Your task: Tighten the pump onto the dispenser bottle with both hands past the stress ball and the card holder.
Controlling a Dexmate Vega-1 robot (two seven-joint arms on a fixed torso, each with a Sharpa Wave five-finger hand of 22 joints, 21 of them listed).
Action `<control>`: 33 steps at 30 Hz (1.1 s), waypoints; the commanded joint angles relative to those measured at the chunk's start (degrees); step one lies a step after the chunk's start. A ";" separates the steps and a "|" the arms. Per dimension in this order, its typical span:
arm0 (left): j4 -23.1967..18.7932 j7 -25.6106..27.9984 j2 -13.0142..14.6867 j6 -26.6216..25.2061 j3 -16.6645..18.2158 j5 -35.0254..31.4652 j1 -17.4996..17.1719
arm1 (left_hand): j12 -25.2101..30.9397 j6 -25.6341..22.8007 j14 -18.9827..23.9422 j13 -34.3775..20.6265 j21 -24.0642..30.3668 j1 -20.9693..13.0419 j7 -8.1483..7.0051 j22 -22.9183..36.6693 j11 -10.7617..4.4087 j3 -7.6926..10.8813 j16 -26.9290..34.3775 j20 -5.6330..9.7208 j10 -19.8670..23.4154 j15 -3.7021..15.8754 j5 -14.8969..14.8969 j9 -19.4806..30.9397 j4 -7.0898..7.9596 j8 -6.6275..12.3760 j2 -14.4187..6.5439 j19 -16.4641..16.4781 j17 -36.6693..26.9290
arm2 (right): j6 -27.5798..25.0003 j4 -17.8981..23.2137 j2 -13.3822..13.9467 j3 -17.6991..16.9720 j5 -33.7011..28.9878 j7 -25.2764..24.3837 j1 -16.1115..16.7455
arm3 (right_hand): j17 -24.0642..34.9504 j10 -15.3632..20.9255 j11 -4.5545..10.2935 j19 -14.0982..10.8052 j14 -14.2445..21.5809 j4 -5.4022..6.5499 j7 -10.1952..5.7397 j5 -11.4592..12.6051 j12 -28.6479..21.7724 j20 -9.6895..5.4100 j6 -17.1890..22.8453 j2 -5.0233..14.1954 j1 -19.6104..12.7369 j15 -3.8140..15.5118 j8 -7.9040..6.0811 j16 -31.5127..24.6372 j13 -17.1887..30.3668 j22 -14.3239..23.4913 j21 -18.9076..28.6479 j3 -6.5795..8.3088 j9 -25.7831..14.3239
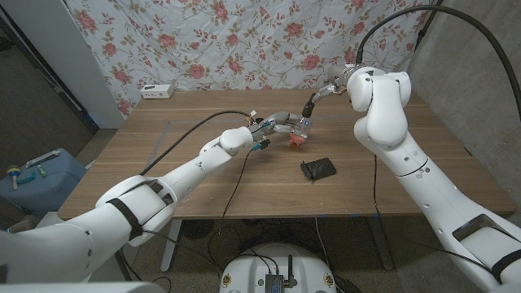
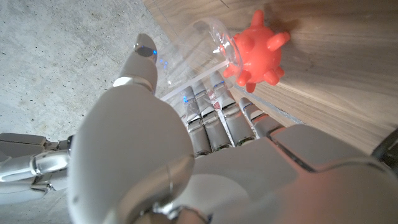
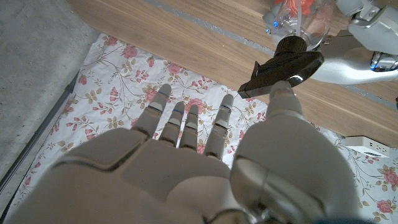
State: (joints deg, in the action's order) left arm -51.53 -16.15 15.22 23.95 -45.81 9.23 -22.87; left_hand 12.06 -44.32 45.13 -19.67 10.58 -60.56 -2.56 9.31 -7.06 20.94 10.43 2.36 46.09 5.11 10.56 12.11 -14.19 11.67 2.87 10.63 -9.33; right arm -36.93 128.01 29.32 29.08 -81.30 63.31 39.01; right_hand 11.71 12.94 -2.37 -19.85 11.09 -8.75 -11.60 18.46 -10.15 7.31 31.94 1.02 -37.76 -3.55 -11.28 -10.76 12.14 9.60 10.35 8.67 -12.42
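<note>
Left hand [image 2: 186,143] gripping clear bottle [image 2: 199,50], stress ball [image 2: 258,53] beside

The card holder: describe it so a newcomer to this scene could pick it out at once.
Start at the wooden table and find the clear dispenser bottle that the left hand grips near the middle. A red spiky stress ball sits just beside it. The card holder lies nearer the front edge, apart from both: the only flat, black, rectangular thing there.
</note>
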 commanded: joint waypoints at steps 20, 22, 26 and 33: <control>-0.04 0.23 -0.38 -0.54 -0.36 -0.28 0.25 | 0.33 -3.50 0.05 -0.14 -0.12 3.48 0.03 0.14 -0.33 5.73 0.02 3.82 0.63 2.86 0.30 0.16 5.20 0.32 -5.12 0.14 -0.22 | 2.15 0.42 8.99 1.02 14.97 -2.98 -2.85 | 0.01 -9.66 0.78 4.50 -8.55 -1.08 -1.08 2.85 -0.13 -0.28 -10.30 -1.34 -9.34 -1.30 0.63 0.22 0.22 0.12 0.02 1.94 -0.13; -0.57 0.33 -0.19 -0.83 -0.37 -0.36 0.11 | 0.33 -3.39 0.07 -0.12 -0.12 3.46 0.08 0.14 -0.35 5.72 0.04 3.82 0.66 2.89 0.30 0.16 5.18 0.27 -5.11 0.13 -0.23 | 2.32 0.58 9.74 0.97 16.49 -4.23 -2.71 | 0.00 -10.08 0.97 4.66 -8.84 -1.13 -1.09 3.04 -0.20 -0.25 -10.82 -1.20 -10.09 -1.29 0.60 0.14 0.22 0.11 0.04 2.19 -0.11; -1.30 0.44 0.05 -1.22 -0.39 -0.43 -0.12 | 0.29 -3.39 0.05 -0.11 -0.12 3.48 0.05 0.15 -0.22 5.74 0.02 3.80 0.55 2.83 0.30 0.16 5.19 0.27 -5.13 0.13 -0.22 | 2.25 1.02 11.18 1.19 18.70 -6.43 -2.50 | -0.02 -10.67 1.15 5.21 -9.22 -1.18 -1.11 3.28 -0.28 -0.25 -11.40 -1.25 -11.02 -1.19 0.52 0.06 0.22 0.10 -0.04 2.41 -0.10; -2.54 0.55 0.44 -1.77 -0.43 -0.51 -0.57 | 0.33 -3.23 0.05 -0.11 -0.12 3.52 -0.09 0.15 -0.31 5.73 0.04 3.75 0.61 2.75 0.30 0.16 5.20 0.21 -5.14 0.08 -0.23 | 1.61 1.67 13.24 2.17 21.77 -8.31 -2.91 | -0.06 -11.12 1.49 5.62 -9.77 -1.18 -1.14 3.55 -0.43 -0.27 -11.55 -1.26 -12.08 -1.14 0.25 0.04 0.21 0.09 -0.03 2.68 -0.12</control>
State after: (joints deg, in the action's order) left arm -52.40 -15.88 15.11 23.13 -46.15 8.89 -22.84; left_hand 12.09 -44.32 45.14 -19.68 10.58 -60.56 -2.56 9.31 -7.06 20.94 10.43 2.36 46.09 5.11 10.56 12.11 -14.19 11.67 2.88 10.63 -9.48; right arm -34.90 128.83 39.13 30.20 -64.73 58.49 36.45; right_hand 11.64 2.09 -0.90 -14.63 1.80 -9.94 -12.59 21.70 -10.15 7.01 20.54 -0.15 -49.20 -4.50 -10.71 -10.76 12.13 9.61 10.35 10.87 -12.51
